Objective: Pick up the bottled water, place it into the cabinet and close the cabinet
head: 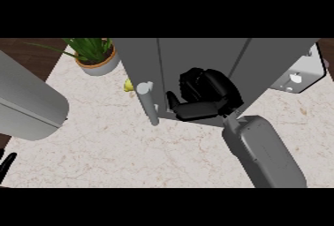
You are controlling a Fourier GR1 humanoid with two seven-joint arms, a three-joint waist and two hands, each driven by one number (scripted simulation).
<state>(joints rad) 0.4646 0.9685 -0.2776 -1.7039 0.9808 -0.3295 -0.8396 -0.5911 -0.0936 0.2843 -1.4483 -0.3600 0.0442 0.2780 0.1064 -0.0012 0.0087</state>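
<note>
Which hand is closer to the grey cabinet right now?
The right hand. It is at the front of the cabinet, while the left hand rests at the view's lower left edge, well apart from it.

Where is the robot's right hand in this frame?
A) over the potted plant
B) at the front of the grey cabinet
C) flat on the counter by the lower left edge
B: the right hand is up against the cabinet, well to the right of the potted plant.
</note>
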